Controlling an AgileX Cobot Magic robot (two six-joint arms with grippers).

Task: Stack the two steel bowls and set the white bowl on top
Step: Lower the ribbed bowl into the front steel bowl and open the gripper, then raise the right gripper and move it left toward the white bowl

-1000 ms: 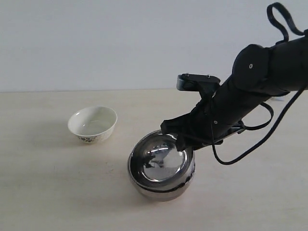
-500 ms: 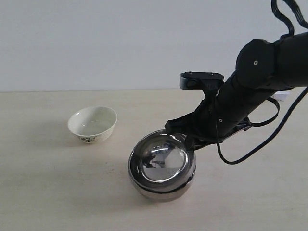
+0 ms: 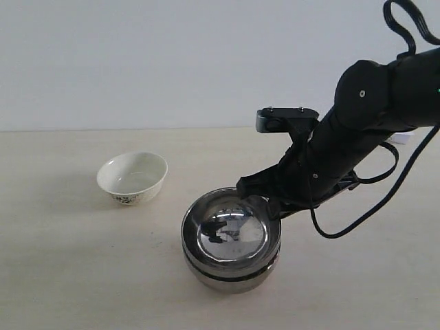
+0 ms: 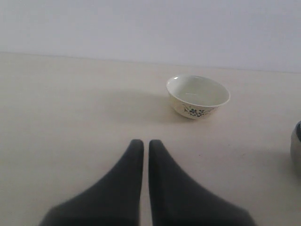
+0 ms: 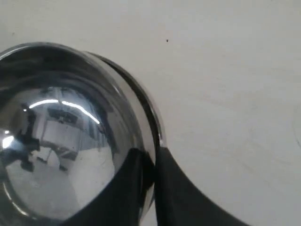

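Two steel bowls sit nested near the table's middle: the upper steel bowl point(image 3: 232, 233) rests inside the lower steel bowl point(image 3: 230, 273). My right gripper point(image 3: 269, 206) is shut on the upper bowl's rim point(image 5: 151, 141), one finger inside and one outside. The white bowl point(image 3: 133, 177) with a dark floral pattern stands upright to the left, apart from the stack. It also shows in the left wrist view, white bowl point(image 4: 198, 96), well ahead of my left gripper point(image 4: 146, 143), which is shut on nothing. The left arm is out of the exterior view.
The pale wooden table point(image 3: 69, 261) runs back to a plain white wall point(image 3: 137, 62). The right arm's black cable point(image 3: 357, 213) loops over the table to the right of the stack.
The upper steel bowl has levelled and dropped into the lower one. The right gripper has closed on the rim.
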